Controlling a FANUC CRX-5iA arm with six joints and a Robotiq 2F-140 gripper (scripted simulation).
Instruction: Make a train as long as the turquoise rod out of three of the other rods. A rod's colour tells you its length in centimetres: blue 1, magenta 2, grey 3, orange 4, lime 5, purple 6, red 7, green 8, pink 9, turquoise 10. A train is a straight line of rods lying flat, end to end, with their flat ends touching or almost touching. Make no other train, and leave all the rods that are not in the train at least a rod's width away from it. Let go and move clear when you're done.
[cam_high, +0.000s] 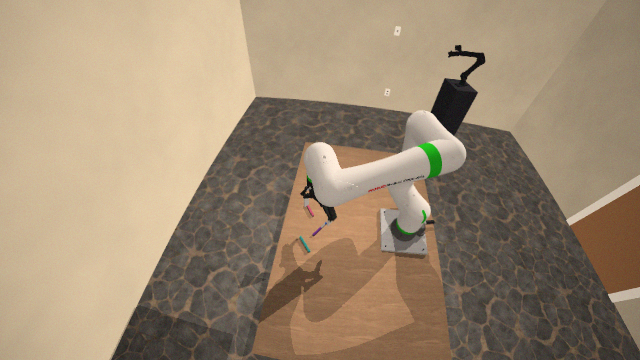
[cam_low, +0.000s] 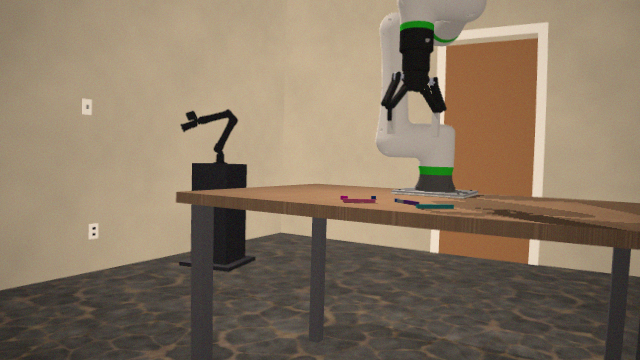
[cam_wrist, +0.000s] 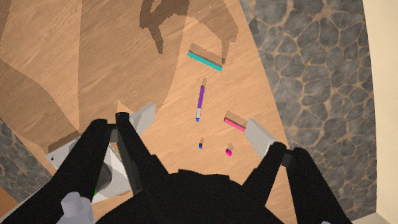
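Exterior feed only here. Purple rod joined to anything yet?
Observer: Yes. The wrist view shows a short grey rod end to end with the purple rod, in line.
Operator: And the third piece?
Observer: A blue rod lies against the grey rod's free end, roughly in line.
Operator: Where's the reference rod?
Observer: The turquoise rod lies crosswise past the purple rod's far end, not touching it.
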